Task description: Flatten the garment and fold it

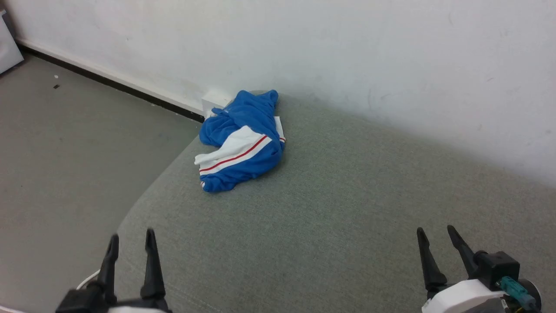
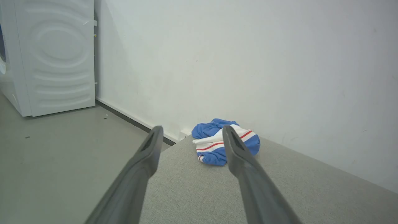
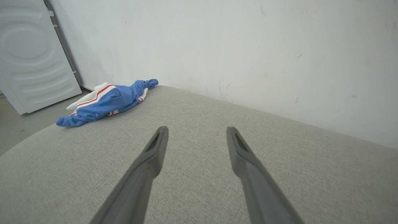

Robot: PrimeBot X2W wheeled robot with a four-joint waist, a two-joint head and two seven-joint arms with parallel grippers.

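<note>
Jersey T-shirt [image 1: 241, 139] lies bunched at the grey cushion's [image 1: 347, 208] far left corner, near the wall; likely light, limp, unslippery; your left gripper [image 1: 132, 234] and right gripper [image 1: 435, 229] hang wide open, empty, well apart from it; pinch a blue edge, not the mound.

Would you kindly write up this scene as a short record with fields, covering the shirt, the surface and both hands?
shirt: blue, crumpled in a heap, a white band with a red stripe on top
place: far left corner of the grey padded surface, close to the wall
left hand: open, empty, well short of the shirt
right hand: open, empty, over the surface's near right part
task state: not yet flattened or folded
also there: white appliance on the floor
</note>
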